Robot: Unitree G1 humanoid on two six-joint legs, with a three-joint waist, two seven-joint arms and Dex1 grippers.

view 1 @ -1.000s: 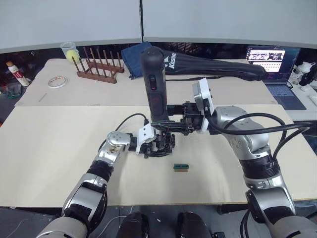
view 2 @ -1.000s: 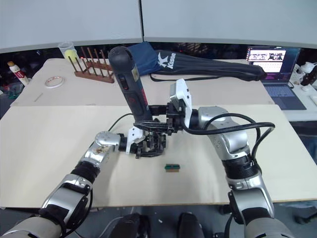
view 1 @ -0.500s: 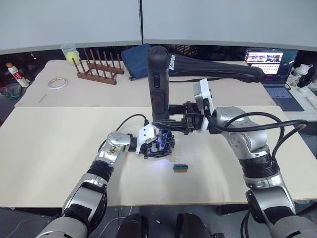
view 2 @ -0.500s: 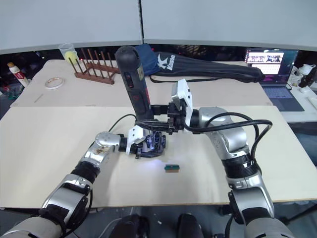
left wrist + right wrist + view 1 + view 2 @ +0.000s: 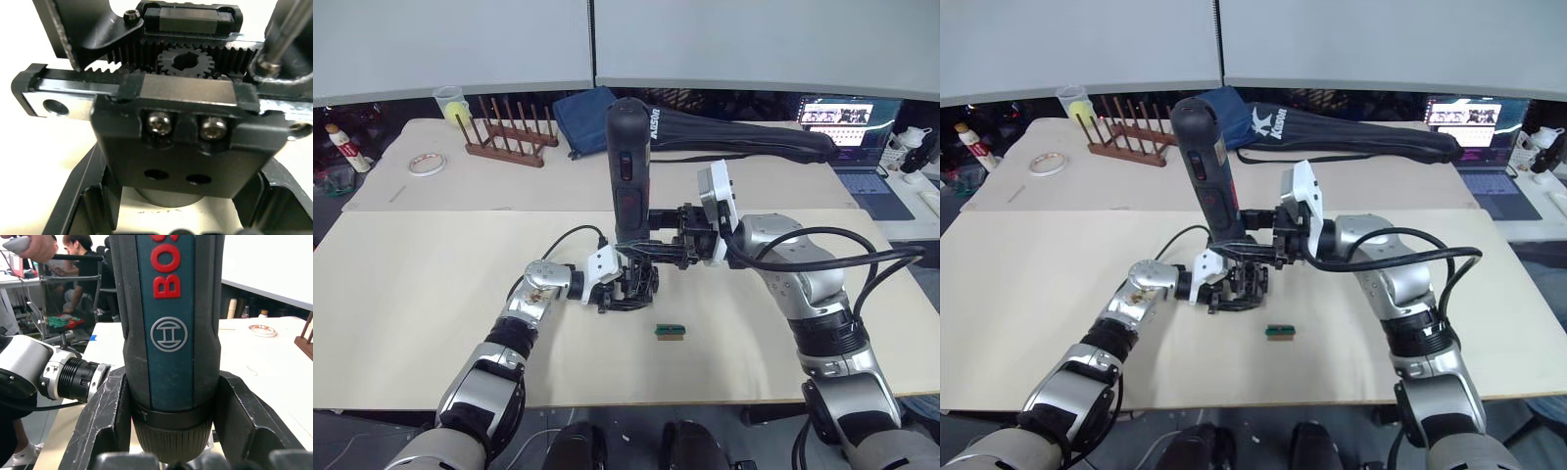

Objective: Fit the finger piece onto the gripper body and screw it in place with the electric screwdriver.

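This is a robotics lab or workshop set inside an office-like room. Two plain beige counters (image 5: 431, 294) stand one behind the other before grey partition panels (image 5: 460, 44). On the far counter lie working odds and ends: a wooden peg rack (image 5: 509, 132), a roll of tape (image 5: 427, 164), a clear cup (image 5: 450, 100), a folded blue cloth (image 5: 579, 116) and a long black zipped bag (image 5: 744, 137) with white lettering. An open laptop (image 5: 858, 132) with a lit screen sits at the right. The right wrist view shows people (image 5: 83, 259) seated among desks and metal shelving behind.
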